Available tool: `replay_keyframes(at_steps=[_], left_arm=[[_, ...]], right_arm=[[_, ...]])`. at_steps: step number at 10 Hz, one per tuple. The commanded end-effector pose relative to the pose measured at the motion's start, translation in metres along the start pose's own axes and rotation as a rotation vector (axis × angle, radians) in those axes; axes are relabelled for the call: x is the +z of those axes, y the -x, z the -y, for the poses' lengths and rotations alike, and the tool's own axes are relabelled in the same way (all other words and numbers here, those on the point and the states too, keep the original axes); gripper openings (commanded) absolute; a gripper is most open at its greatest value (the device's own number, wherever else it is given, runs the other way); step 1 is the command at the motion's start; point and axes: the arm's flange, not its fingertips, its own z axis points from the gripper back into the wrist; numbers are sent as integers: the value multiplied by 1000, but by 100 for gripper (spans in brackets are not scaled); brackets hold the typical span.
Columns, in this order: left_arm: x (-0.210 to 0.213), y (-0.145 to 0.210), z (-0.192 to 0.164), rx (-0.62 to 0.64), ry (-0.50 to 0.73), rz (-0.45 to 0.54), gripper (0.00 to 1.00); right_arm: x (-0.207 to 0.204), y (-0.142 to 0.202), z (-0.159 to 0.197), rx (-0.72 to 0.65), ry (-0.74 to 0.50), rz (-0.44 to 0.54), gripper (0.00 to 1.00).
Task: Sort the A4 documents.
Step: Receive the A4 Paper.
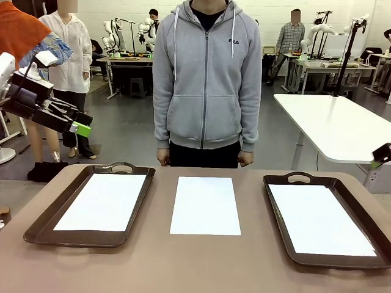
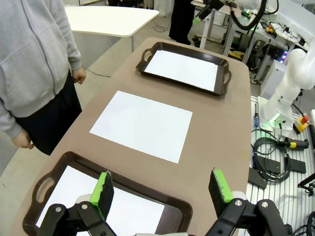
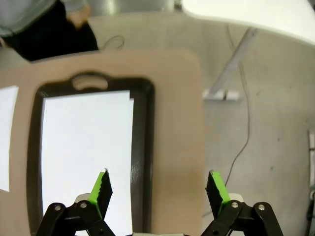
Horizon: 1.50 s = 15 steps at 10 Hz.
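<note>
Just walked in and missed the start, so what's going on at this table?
Nothing is being handled right now. One A4 sheet lies on the bare table between two brown trays, and each tray, the left one and the right one, has white paper in it. The left gripper and the right gripper both hang open above the table, holding nothing. A person stands at the far side, arms down.

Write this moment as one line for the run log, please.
left claw: open, above left dark brown tray | right claw: open, over right tray | white A4 paper sheet: flat on table, between trays
</note>
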Motion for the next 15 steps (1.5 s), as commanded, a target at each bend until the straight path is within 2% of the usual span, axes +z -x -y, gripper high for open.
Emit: replay_keyframes(at_steps=[1,3,7,10,13,15], left_arm=[[0,1,0,-6,5,7,100],[0,1,0,-6,5,7,100],[0,1,0,-6,5,7,100],[0,1,0,-6,5,7,100],[0,1,0,-6,5,7,100],[0,1,0,-6,5,7,100]], right_arm=[[39,23,-9,63,-117,113,100],[84,27,-13,177,-286,228,100],[129,22,-28,450,-678,286,100],[120,14,-56,535,-768,261,100],[102,5,-91,599,-814,209,100],[103,5,-100,626,-830,197,100]])
